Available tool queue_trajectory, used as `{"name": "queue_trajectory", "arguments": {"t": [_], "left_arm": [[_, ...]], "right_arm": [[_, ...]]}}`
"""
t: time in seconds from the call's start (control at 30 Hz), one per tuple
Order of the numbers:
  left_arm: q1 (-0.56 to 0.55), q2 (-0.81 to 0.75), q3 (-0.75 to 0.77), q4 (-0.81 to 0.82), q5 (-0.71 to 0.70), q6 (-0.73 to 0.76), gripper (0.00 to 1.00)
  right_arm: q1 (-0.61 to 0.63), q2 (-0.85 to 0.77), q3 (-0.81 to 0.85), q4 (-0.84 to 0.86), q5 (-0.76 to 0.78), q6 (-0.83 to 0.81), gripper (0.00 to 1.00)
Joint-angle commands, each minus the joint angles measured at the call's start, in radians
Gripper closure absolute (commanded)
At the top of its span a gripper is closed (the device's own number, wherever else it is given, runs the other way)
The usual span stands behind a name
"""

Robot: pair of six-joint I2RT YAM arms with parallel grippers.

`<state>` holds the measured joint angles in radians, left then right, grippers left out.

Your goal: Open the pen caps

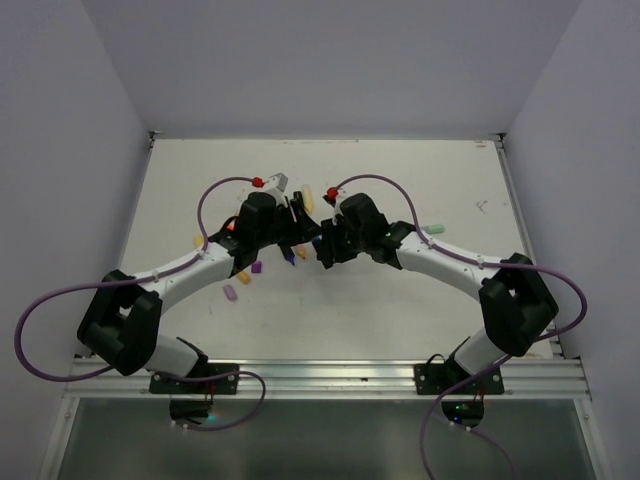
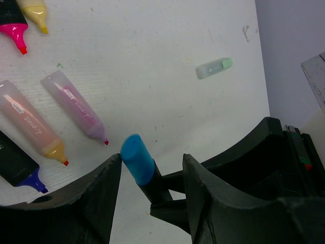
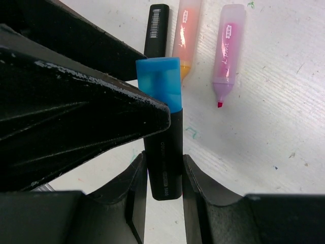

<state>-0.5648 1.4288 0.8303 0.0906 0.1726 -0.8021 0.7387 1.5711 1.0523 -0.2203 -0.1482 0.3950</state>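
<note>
My right gripper (image 3: 163, 156) is shut on the black body of a highlighter (image 3: 165, 152) and holds it off the table. The pen's blue cap (image 3: 160, 81) is on its end and points at the left arm. My left gripper (image 2: 152, 157) is open, with its jaws on either side of the blue cap (image 2: 137, 158). One finger (image 2: 109, 175) touches the cap and the other stands apart from it. In the top view both grippers meet at mid-table, left (image 1: 295, 235) and right (image 1: 322, 243). Loose caps lie near the left arm: yellow (image 1: 198, 240), orange (image 1: 244, 275) and purple (image 1: 230, 293).
Uncapped highlighters lie on the white table under the grippers: a pink one (image 2: 76, 107), a peach one (image 2: 33, 124), a black one with a blue tip (image 2: 18, 168), a pink-tipped one (image 2: 15, 33) and a yellow one (image 2: 34, 12). A pale green highlighter with its cap on (image 2: 214, 68) lies apart on the right.
</note>
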Motion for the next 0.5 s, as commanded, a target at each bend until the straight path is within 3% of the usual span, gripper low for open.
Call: {"name": "queue_trajectory", "arguments": {"t": [0.0, 0.13, 0.47], "left_arm": [[-0.006, -0.004, 0.006, 0.040, -0.015, -0.005, 0.46], [-0.006, -0.007, -0.008, 0.067, -0.010, -0.006, 0.51], [-0.007, 0.022, -0.014, 0.075, -0.002, -0.002, 0.53]], "right_arm": [[0.007, -0.036, 0.035, 0.039, 0.021, 0.016, 1.00], [0.010, -0.034, 0.034, 0.050, 0.019, 0.022, 1.00], [0.030, -0.066, 0.025, 0.044, 0.035, 0.022, 1.00]]}}
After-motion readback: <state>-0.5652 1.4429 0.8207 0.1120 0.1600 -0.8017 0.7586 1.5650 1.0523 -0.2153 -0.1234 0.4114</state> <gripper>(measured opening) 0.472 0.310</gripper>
